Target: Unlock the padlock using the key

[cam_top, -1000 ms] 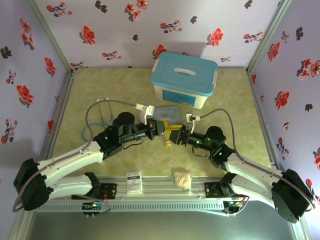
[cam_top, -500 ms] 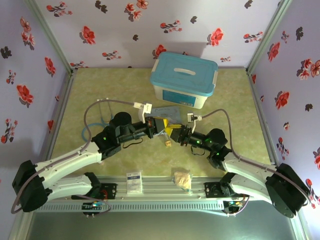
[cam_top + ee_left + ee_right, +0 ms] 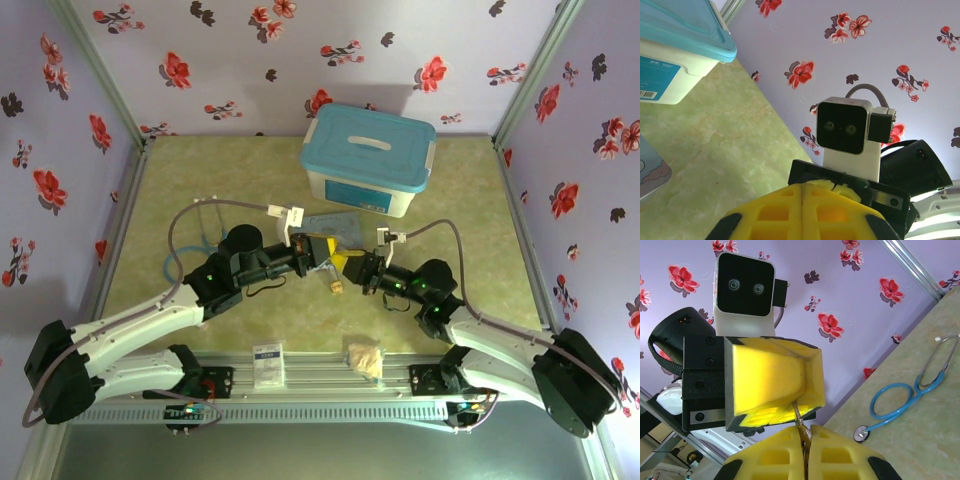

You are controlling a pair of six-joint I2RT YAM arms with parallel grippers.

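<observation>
From above, my left claw (image 3: 330,252) and right claw (image 3: 350,262) meet tip to tip just in front of the blue-lidded box (image 3: 368,160), over the near edge of a flat grey-blue tin (image 3: 328,224). From here I cannot tell how either claw stands. A small pale object (image 3: 337,288) lies on the table (image 3: 470,200) a little further from the box than the claws. A tan wad (image 3: 365,358) lies further out again, at the table's front rail.

At my left wrist, the yellow fingers (image 3: 770,212) are pressed together along one seam, and I cannot see anything between them. The box is up at the left, and the right arm's camera (image 3: 842,127) faces me from close by.

At my right wrist, my claw is pressed together on the key (image 3: 801,429). There is a brassy bit at the seam, and its thin silver blade reaches up to the lower edge of the left claw's yellow finger. A blue stethoscope (image 3: 900,400) lies on the table to the right.
</observation>
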